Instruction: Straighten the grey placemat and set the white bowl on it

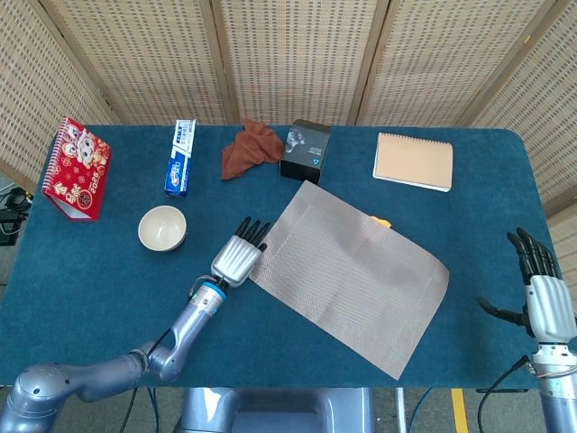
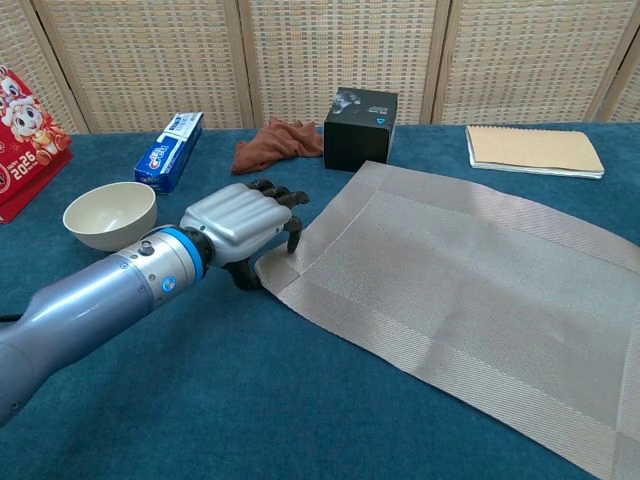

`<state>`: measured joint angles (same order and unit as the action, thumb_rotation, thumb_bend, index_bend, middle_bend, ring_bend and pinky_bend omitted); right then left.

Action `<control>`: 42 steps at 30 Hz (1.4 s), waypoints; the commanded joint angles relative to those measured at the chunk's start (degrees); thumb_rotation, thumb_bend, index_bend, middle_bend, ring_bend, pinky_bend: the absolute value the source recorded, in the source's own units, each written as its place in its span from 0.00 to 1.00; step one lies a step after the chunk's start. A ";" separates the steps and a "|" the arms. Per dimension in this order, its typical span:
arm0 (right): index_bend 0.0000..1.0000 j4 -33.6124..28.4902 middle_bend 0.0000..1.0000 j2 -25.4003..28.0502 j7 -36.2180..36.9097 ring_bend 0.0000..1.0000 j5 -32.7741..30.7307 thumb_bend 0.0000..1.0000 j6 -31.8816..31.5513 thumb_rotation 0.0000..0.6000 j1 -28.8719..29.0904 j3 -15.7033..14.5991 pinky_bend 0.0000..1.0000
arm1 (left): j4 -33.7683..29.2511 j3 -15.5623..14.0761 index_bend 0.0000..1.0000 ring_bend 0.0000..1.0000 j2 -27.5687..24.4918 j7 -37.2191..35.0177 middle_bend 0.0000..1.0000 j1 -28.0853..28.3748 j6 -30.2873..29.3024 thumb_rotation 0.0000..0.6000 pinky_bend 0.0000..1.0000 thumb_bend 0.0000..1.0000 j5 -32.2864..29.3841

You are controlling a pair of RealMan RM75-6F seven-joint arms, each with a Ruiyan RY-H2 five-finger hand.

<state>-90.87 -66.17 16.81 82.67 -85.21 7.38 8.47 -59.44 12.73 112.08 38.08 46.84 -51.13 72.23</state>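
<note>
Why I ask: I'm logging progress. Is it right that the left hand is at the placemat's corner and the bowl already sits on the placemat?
Not quite. The left hand is at the placemat corner, but the head view shows the bowl on the bare table, left of the placemat.

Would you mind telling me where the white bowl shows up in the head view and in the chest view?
Head view: the white bowl sits left of centre, left of the left hand.
Chest view: the white bowl is at the left edge, mid-height.
Shared landmark: the toothpaste box lies just behind it in both.
</note>
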 commanded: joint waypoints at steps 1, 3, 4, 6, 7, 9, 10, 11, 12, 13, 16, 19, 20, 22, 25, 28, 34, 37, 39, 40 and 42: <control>0.07 -0.03 0.00 0.11 0.29 0.00 0.04 0.19 -0.06 1.00 -0.04 0.10 0.00 | 1.18 -0.21 0.40 0.00 1.11 -0.50 0.00 0.58 -0.43 1.00 0.00 0.40 0.11; 0.07 -0.03 0.00 0.14 0.37 0.00 0.18 0.19 -0.11 1.00 -0.05 0.12 0.00 | 1.77 -0.44 0.42 0.00 1.63 -1.31 0.00 0.77 -0.91 1.00 0.00 0.43 0.44; 0.07 -0.08 0.00 0.12 0.40 0.00 0.26 0.19 -0.02 1.00 -0.03 0.06 0.00 | 2.10 -0.63 0.43 0.00 1.84 -1.56 0.00 0.84 -1.38 1.00 0.00 0.44 0.76; 0.07 -0.24 0.00 0.19 0.40 0.00 0.41 0.18 0.04 1.00 -0.04 -0.03 0.00 | 2.49 -0.87 0.45 0.00 2.04 -1.93 0.00 0.76 -1.86 1.00 0.00 0.48 0.89; 0.07 -0.29 0.00 0.19 0.32 0.00 0.49 0.18 0.01 1.00 -0.07 -0.07 0.00 | 2.71 -1.04 0.46 0.00 2.08 -2.09 0.00 0.70 -2.07 1.00 0.00 0.49 0.93; 0.07 -0.43 0.00 0.24 0.28 0.00 0.64 0.18 -0.05 1.00 -0.11 -0.12 0.00 | 2.83 -1.29 0.47 0.00 2.05 -2.30 0.00 0.55 -2.27 1.00 0.00 0.52 0.88; 0.07 -0.49 0.00 0.26 0.28 0.00 0.69 0.18 0.00 1.00 -0.10 -0.15 0.00 | 2.84 -1.41 0.49 0.00 2.01 -2.35 0.00 0.46 -2.37 1.00 0.00 0.53 0.82; 0.07 -0.53 0.00 0.27 0.28 0.00 0.74 0.18 0.01 1.00 -0.12 -0.20 0.00 | 2.82 -1.56 0.49 0.00 1.93 -2.37 0.00 0.36 -2.48 1.00 0.00 0.54 0.81; 0.08 -0.57 0.00 0.30 0.28 0.00 0.80 0.18 0.02 1.00 -0.14 -0.23 0.00 | 2.75 -1.73 0.51 0.00 1.83 -2.40 0.00 0.26 -2.63 1.00 0.00 0.55 0.84; 0.08 -0.60 0.00 0.31 0.24 0.00 0.87 0.18 0.02 1.00 -0.14 -0.26 0.00 | 2.62 -1.91 0.53 0.00 1.70 -2.46 0.00 0.13 -2.81 1.00 0.00 0.55 0.91; 0.08 -0.72 0.00 0.28 -0.03 0.00 1.06 0.18 0.13 1.00 -0.14 -0.43 0.00 | 1.77 -2.65 0.57 0.00 1.09 -2.98 0.00 -0.55 -3.72 1.00 0.00 0.55 1.33; 0.08 -0.92 0.00 0.26 -0.50 0.00 1.38 0.18 0.13 1.00 -0.12 -0.59 0.00 | 0.48 -3.51 0.60 0.00 0.22 -3.59 0.00 -1.41 -4.76 1.00 0.00 0.55 1.86; 0.08 -0.98 0.00 0.24 -0.60 0.00 1.48 0.18 0.11 1.00 -0.14 -0.66 0.00 | -0.04 -3.73 0.61 0.00 -0.12 -3.76 0.00 -1.69 -5.19 1.00 0.00 0.55 2.08; 0.08 -1.08 0.00 0.20 -0.84 0.00 1.64 0.18 0.06 1.00 -0.16 -0.75 0.00 | -1.16 -4.15 0.62 0.00 -0.87 -4.11 0.00 -2.26 -6.14 1.00 0.00 0.55 2.57; 0.08 -1.15 0.00 0.03 -1.32 0.00 1.93 0.18 -0.04 1.00 -0.17 -0.90 0.00 | -3.48 -5.05 0.63 0.00 -2.73 -4.55 0.00 -3.45 -7.80 1.00 0.00 0.55 3.48; 0.08 -1.21 0.00 -0.07 -1.65 0.00 2.12 0.18 -0.18 1.00 -0.21 -0.99 0.00 | -5.42 -5.79 0.63 0.00 -4.40 -4.88 0.00 -4.43 -9.02 1.00 0.00 0.55 4.16; 0.08 -1.32 0.00 -0.44 -2.76 0.00 2.47 0.18 -0.27 1.00 -0.22 -1.24 0.00 | -12.00 -8.79 0.63 0.00 -10.37 -5.05 0.00 -8.23 -13.36 1.00 0.00 0.55 6.42; 0.08 -1.35 0.00 -0.65 -3.22 0.00 2.58 0.18 -0.17 1.00 -0.17 -1.37 0.00 | -15.00 -10.61 0.64 0.00 -13.27 -4.60 0.00 -10.01 -15.16 1.00 0.00 0.55 7.76; 0.08 -1.37 0.00 -0.85 -3.66 0.00 2.63 0.18 -0.12 1.00 -0.15 -1.46 0.00 | -16.69 -11.73 0.64 0.00 -14.89 -4.69 0.00 -11.31 -16.44 1.00 0.00 0.55 8.56; 0.08 -1.38 0.00 -0.92 -3.89 0.00 2.71 0.18 -0.10 1.00 -0.12 -1.50 0.00 | -17.38 -12.19 0.64 0.00 -15.49 -4.78 0.00 -11.88 -16.92 1.00 0.00 0.55 8.80; 0.08 -1.44 0.00 -1.11 -4.35 0.00 2.86 0.18 -0.05 1.00 -0.11 -1.67 0.00 | -18.84 -13.24 0.64 0.00 -16.63 -5.00 0.00 -13.15 -17.95 1.00 0.00 0.55 9.40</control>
<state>-92.29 -67.20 12.56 85.46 -85.29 7.25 6.87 -77.33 0.36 96.22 33.23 34.59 -68.23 80.96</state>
